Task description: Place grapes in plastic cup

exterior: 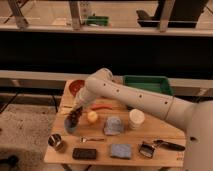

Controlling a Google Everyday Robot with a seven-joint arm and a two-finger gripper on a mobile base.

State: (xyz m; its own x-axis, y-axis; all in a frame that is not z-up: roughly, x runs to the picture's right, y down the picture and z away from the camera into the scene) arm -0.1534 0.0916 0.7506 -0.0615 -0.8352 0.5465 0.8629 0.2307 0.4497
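Showing the claw (76, 111) apparently clamped on the grapes (75, 118), which hang directly above the mouth of the plastic cup (69, 127) on the bench (165, 131), so that release needs only a short straight descent.

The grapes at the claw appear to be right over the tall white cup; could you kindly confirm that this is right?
Not quite: the camera view shows the grapes at the claw right over the small blue cup, beside the yellow fruit. The white cup stands apart, past the fruit and a blue cloth.
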